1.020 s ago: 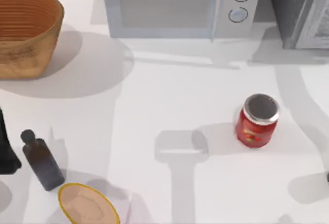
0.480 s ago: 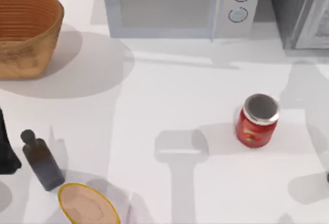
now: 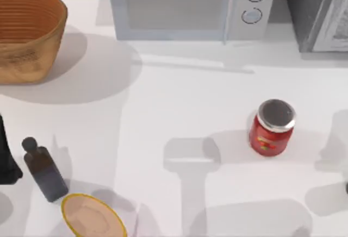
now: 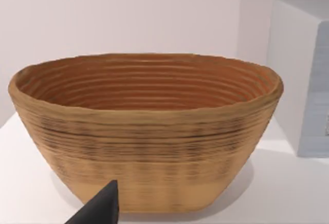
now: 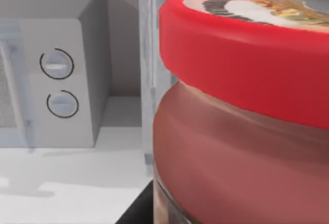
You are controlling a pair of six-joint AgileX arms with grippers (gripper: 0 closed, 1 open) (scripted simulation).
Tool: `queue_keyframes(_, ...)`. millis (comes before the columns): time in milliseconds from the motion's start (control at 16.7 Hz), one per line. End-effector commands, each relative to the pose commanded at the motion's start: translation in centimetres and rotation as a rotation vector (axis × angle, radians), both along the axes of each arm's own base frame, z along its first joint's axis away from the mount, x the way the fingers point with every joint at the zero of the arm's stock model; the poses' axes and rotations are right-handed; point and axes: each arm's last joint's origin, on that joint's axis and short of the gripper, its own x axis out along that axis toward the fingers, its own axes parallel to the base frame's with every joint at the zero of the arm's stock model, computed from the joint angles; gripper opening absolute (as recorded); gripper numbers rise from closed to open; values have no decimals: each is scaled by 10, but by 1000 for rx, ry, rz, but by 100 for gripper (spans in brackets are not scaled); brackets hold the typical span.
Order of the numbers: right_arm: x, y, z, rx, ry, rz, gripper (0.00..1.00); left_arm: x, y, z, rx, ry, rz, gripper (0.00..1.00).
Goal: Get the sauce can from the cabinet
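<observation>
The sauce can (image 5: 247,111), red with a red-rimmed top and a dark emblem, looms very close in the right wrist view. My right gripper is shut on it, and a dark finger (image 5: 136,211) shows beside its lower side. Behind the can stand the microwave and a grey upright edge of the cabinet (image 5: 146,54). From above, the dark grey cabinet (image 3: 310,8) sits at the back right with its lighter textured door panel (image 3: 337,19) set at an angle. My left arm (image 3: 5,161) is parked at the table's left edge.
A white microwave (image 3: 185,6) with two knobs stands at the back middle. A woven basket (image 3: 27,33) sits back left. A red can with a silver-grey top (image 3: 272,128) stands right of centre. A dark bottle (image 3: 43,169) and a yellow-rimmed bowl (image 3: 92,215) are front left.
The arm's shadows on the table's right side have slid toward the front edge, and a new shadow lies at the front middle. The things on the table have not moved.
</observation>
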Motion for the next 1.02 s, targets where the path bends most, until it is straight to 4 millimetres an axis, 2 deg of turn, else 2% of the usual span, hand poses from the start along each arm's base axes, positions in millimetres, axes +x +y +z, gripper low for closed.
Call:
queue_keyframes(180, -2, -3, -34, 4, -52, 3, 0, 0, 0, 0, 0, 0, 0, 100)
queue_keyframes(360, -2, -5, -46, 4, -80, 4, 0, 0, 0, 0, 0, 0, 0, 100)
queue_keyframes(720, -2, -4, -46, 6, -75, 9, 0, 0, 0, 0, 0, 0, 0, 100)
queue_keyframes(1020, 10, 5, -29, 4, -78, 78, 0, 0, 0, 0, 0, 0, 0, 100)
